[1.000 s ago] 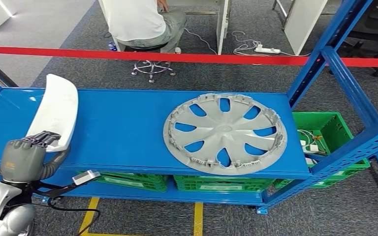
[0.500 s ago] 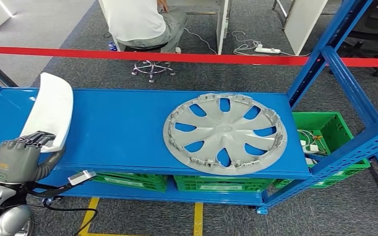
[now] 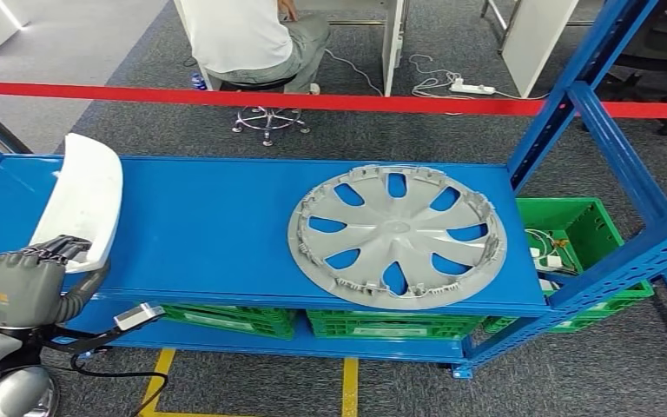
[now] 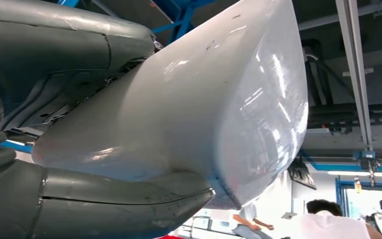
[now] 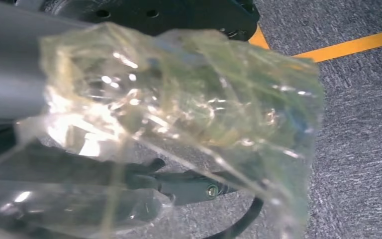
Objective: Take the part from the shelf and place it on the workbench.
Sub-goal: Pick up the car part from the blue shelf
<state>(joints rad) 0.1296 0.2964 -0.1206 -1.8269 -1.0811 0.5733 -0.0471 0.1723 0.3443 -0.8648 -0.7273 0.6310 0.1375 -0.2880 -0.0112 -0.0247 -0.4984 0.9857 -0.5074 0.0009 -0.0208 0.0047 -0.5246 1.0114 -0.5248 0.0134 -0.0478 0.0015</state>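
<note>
- Part [image 3: 87, 195]: your left hand [image 3: 26, 287] holds this white curved shell tilted up, over the blue shelf's [image 3: 200, 234] left front edge, fingers clamped on its lower end.
- You have bare blue surface between it and the grey wheel cover [image 3: 397, 234], which overhangs the front edge.
- Right hand [image 5: 144, 179]: under crinkled clear plastic; you cannot tell its fingers.

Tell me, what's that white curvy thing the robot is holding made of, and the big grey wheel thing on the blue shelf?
The white part in the left hand looks like smooth, glossy painted plastic: the wrist view shows shiny light reflections on it. The grey wheel cover lying on the blue shelf looks like matte moulded plastic, with broad spokes and small clips round its rim. Metal can't be ruled out.
</note>
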